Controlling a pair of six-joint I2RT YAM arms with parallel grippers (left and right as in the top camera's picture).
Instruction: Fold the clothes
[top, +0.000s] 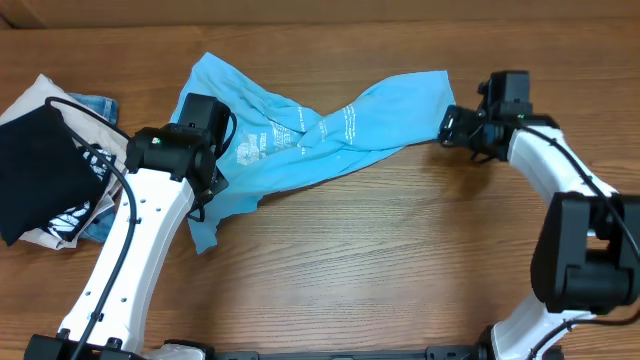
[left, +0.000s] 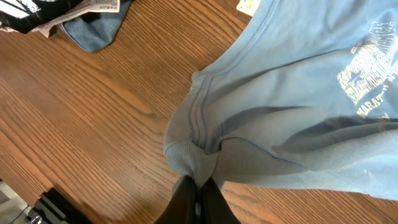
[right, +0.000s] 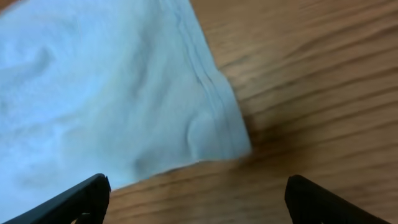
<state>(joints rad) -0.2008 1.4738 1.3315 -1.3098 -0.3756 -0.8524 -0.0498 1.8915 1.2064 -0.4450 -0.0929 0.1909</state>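
Note:
The sky-blue T-shirt (top: 330, 125) lies crumpled and twisted across the far middle of the wooden table, its white lettering facing up. My left gripper (left: 198, 198) is shut on a bunched fold of the shirt (left: 298, 106) at its left side; in the overhead view it sits at the shirt's left part (top: 205, 150). My right gripper (right: 196, 196) is open and empty, its fingers wide apart just off the hemmed corner of the shirt (right: 112, 106). In the overhead view it is at the shirt's right end (top: 462, 125).
A pile of other garments lies at the far left: a black one with white print (top: 40, 175) on beige and denim pieces (top: 92, 105). They also show in the left wrist view (left: 68, 15). Bare wood lies in front of the shirt.

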